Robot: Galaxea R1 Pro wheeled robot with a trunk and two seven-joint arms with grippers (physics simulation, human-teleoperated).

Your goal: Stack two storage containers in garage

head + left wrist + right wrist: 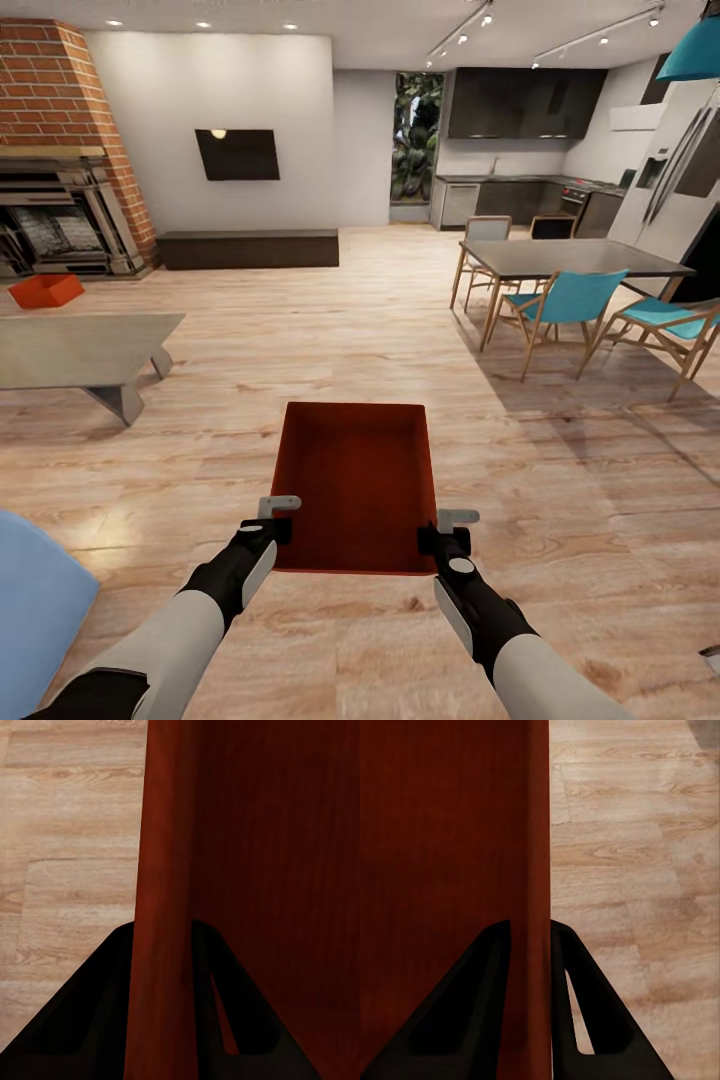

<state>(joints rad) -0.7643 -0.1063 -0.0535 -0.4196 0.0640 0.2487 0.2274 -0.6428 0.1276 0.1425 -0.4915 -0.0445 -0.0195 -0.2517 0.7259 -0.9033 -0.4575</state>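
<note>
While both end effectors, left (281, 516) and right (446, 528), clamp one storage container's (357, 480) side walls in the living room, the second container (45, 290) waits by the brick fireplace (60, 140); garage stacking remains undone.

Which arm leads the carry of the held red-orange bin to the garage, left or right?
Neither: the left gripper and right gripper each clamp an opposite wall of the red-orange open-top bin, so both must move together.

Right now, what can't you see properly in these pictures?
- Held bin: underside hidden by its own walls, head view.
- Far bin: its inside is too small to make out, head view.
- Sofa: cut off by the picture's edge, head view.
- Left end effector: the bin wall hides its pads, left wrist view.
</note>
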